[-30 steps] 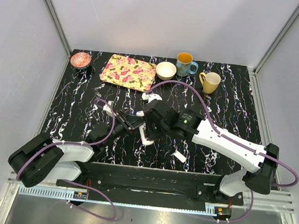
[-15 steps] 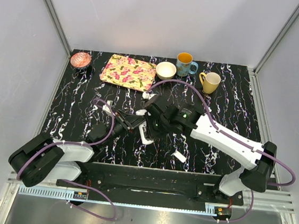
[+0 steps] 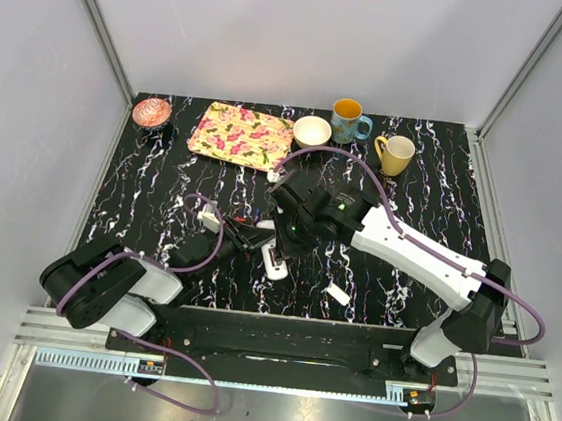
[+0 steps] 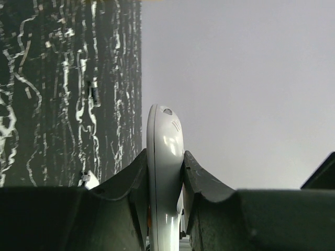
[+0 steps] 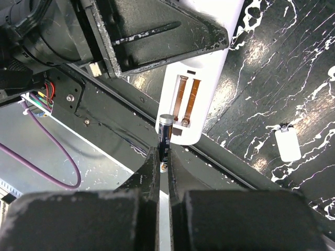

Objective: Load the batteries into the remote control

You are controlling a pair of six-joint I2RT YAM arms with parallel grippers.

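Note:
My left gripper (image 4: 165,175) is shut on the white remote control (image 4: 165,151), which shows edge-on between its fingers. In the right wrist view the remote control (image 5: 194,99) lies with its open battery bay and two copper contact strips facing up. The left gripper's black body (image 5: 157,31) covers its far end. My right gripper (image 5: 163,157) is shut on a dark blue battery (image 5: 165,135), held upright with its metal cap right at the bay's near-left corner. From above, the right gripper (image 3: 284,237) hangs over the remote control (image 3: 276,261), with the left gripper (image 3: 254,238) beside it.
A small loose white cover piece (image 3: 338,294) lies on the black marbled table right of the remote. At the back stand a pink bowl (image 3: 152,111), a floral tray (image 3: 241,136), a white bowl (image 3: 312,131), a blue mug (image 3: 348,120) and a yellow mug (image 3: 395,154).
The right arm has swung left and forward, bringing the battery over the remote. The left arm has shifted right and drawn in, still holding the remote.

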